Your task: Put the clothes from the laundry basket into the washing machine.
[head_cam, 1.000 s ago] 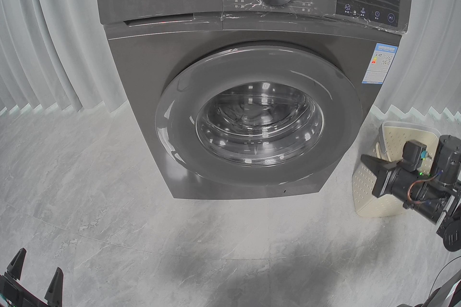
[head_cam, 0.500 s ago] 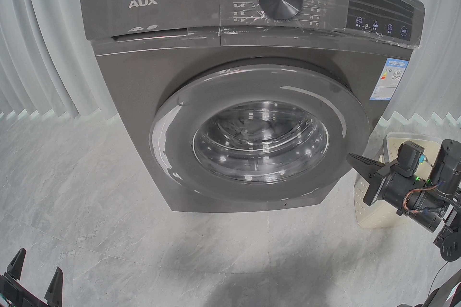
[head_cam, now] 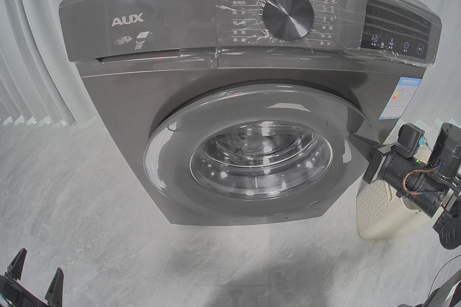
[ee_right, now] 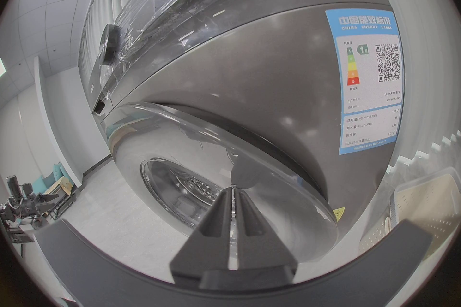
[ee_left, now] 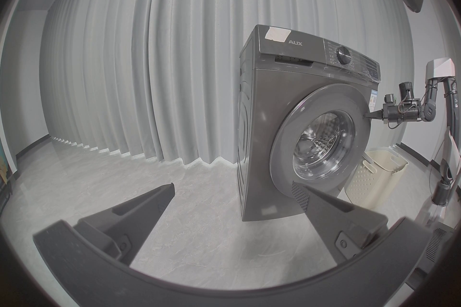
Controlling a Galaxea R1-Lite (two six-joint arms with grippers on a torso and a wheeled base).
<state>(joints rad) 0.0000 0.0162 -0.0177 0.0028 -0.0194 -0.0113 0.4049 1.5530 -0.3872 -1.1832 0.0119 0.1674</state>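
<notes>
One hand is working: the right hand (ee_right: pixel 234 190), fingers pressed together, is pointing at the washing machine door (head_cam: pixel 168 154) rim near the laundry basket (head_cam: pixel 384 212); the left hand (ee_left: pixel 233 186) is hanging open.

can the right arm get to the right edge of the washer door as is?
Probably yes. The right gripper, shut, has its tips at the door right rim with nothing between them; whether they touch, I can't tell. The laundry basket sits lower, off that path.

White pleated curtain (head_cam: pixel 29 34) meets grey marbled floor (head_cam: pixel 72 188).
</notes>
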